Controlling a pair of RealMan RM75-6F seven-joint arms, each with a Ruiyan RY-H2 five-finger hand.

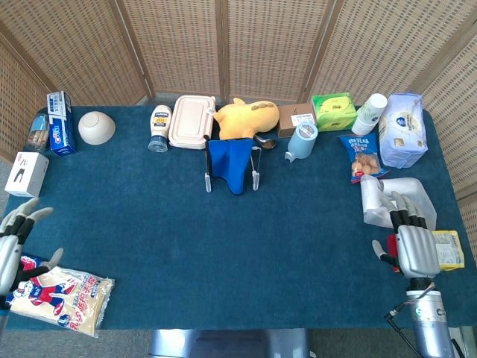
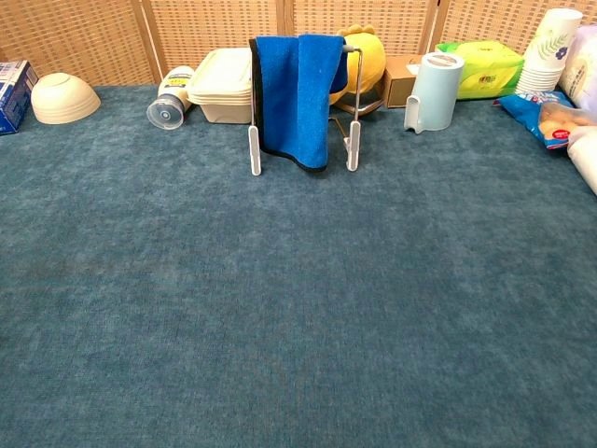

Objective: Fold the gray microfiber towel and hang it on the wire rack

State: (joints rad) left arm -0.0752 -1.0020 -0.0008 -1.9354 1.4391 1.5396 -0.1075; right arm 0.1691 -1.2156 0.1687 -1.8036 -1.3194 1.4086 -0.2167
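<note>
Standing at the near edge of the table and looking across it, I am seeing the left hand (image 1: 15, 242) hanging at about eight o'clock, right at the table's (image 1: 246, 246) left border, with its fingers spread apart and nothing in them. The thing nearest to it is the snack packet (image 1: 63, 300), which is lying flat just beside the hand, toward five o'clock from it, with its long axis running roughly from nine to three along the near edge. That is the relation any coming move is turning on: the packet is lying below and to the right of the palm, so the hand would need to drop and turn over it, I judge.

In the middle, at twelve o'clock, the blue towel (image 2: 291, 98) is draping over its rack, well apart from both hands.

At about four o'clock the right hand (image 1: 414, 250) is hovering palm down, fingers loosely extended and gripping nothing, its fingertips reaching over the white plastic bag (image 1: 387, 198). A yellow packet (image 1: 449, 250) is lying just beside it at three o'clock.
</note>
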